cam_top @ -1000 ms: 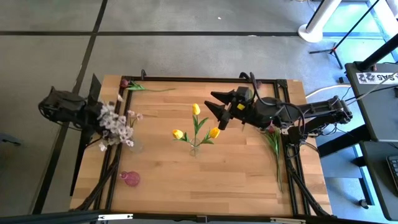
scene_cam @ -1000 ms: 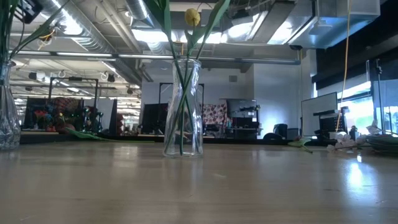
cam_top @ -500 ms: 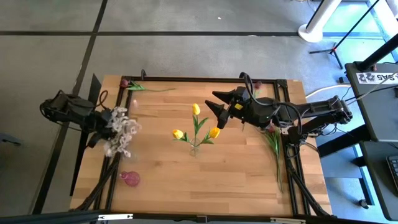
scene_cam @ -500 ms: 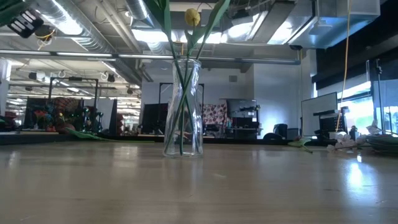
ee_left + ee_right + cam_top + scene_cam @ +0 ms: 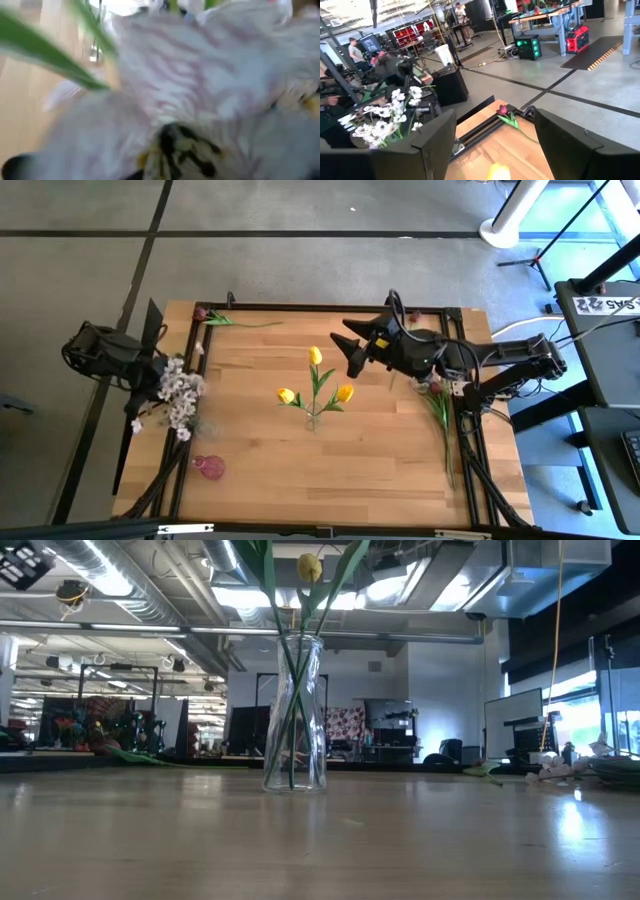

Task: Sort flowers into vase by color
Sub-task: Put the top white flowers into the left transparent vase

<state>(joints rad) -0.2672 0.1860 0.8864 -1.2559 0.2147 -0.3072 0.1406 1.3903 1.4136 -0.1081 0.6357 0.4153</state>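
High view shows the white sprays (image 5: 172, 392) bunched at the table's (image 5: 380, 470) left edge, right against the left gripper (image 5: 150, 372); whether its fingers grip the stems I cannot tell, as blossoms fill the left wrist view and hide them. A vase is faintly visible under that bunch. Three yellow tulips (image 5: 315, 385) stand in the clear vase (image 5: 294, 712) at the table's middle. One red bloom (image 5: 204, 314) lies at the far left corner, more red flowers (image 5: 438, 405) lie along the right edge, and a small pink vase (image 5: 209, 468) sits near the near left corner. The right gripper (image 5: 352, 352) hovers with jaws spread and empty, near the tulips on their right. My worry: if the left grip is loose, the sprays may slip over the left edge; and the right gripper, so near, could knock the tulip vase over.
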